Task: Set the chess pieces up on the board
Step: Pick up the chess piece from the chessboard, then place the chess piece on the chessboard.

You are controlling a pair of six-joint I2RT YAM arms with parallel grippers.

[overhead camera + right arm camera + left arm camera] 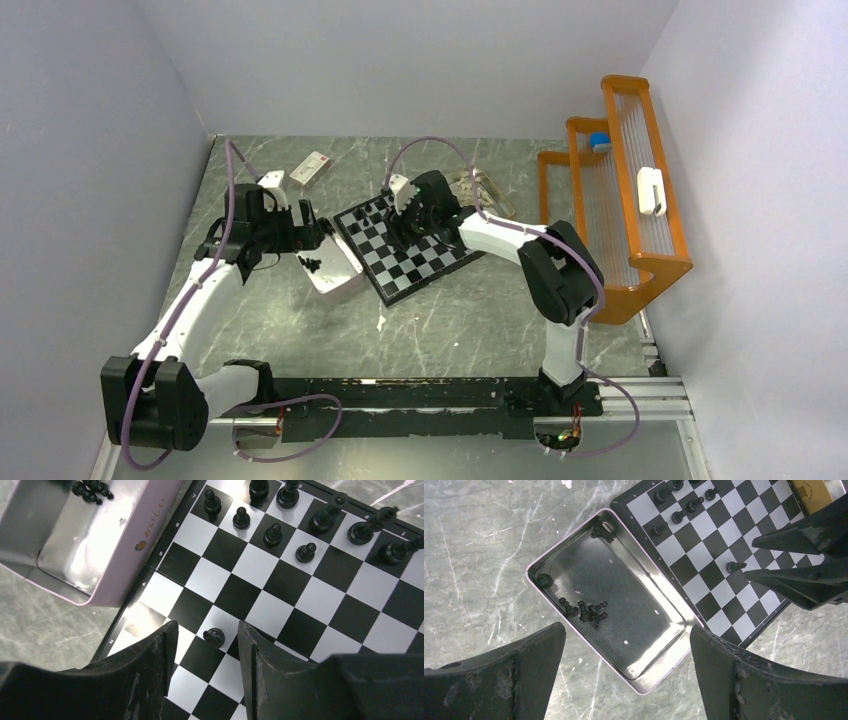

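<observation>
Grey marbled counter point(440, 320), walled in pale on three sides. Toward the far edge on the left lies a small white carton point(312, 166), its print too small to read. The left claw point(628, 629) hangs with fingers spread wide and nothing between them, over an open lilac tin point(624, 590) – a small cluster of black chessmen point(586, 611) lies on its floor near the left end. The tin's long side sits against the left rim of the board point(295, 600), which lies askew at mid-counter. Small characters and a fruit mark show on the tin's wall; white numerals run along the board's rim. Black pieces point(272, 534) stand along the board's far rows. The right claw point(207, 625) is over the board, fingers apart, a lone black knight point(214, 636) between the tips – not visibly touched. An orange rack point(640, 270) lines the right edge.
</observation>
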